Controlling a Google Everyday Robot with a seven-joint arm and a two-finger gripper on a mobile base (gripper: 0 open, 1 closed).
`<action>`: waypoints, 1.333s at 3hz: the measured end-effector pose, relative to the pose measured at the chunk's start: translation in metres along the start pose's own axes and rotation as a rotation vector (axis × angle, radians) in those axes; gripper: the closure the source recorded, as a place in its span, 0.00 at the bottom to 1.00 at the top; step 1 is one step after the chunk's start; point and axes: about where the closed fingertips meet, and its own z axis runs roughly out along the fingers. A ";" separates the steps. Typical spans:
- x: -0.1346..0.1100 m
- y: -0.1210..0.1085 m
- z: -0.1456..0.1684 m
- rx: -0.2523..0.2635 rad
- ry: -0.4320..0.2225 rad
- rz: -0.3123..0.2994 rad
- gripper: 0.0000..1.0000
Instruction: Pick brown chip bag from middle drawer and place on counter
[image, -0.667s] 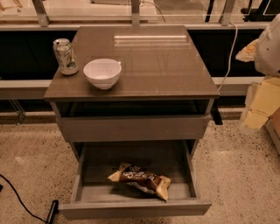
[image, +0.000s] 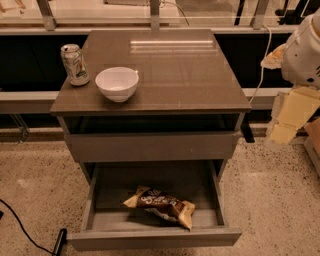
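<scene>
The brown chip bag (image: 160, 204) lies crumpled in the open middle drawer (image: 150, 239), slightly right of centre, with its tan ends pointing left and right. The counter (image: 185, 75) is the glossy brown top of the gray cabinet, above the drawer. My gripper (image: 290, 120) hangs at the right edge of the view, beside the cabinet's right side above counter height. It is well away from the bag and holds nothing I can see.
A white bowl (image: 117, 84) and a silver drink can (image: 74, 64) stand on the counter's left part. The top drawer (image: 150, 145) is pulled out a little over the middle drawer. A black cable (image: 20, 225) lies on the speckled floor at lower left.
</scene>
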 end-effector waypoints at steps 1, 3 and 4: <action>-0.077 0.005 0.063 -0.077 -0.140 -0.089 0.00; -0.138 0.032 0.141 -0.107 -0.192 -0.113 0.00; -0.134 0.034 0.157 -0.150 -0.195 -0.096 0.00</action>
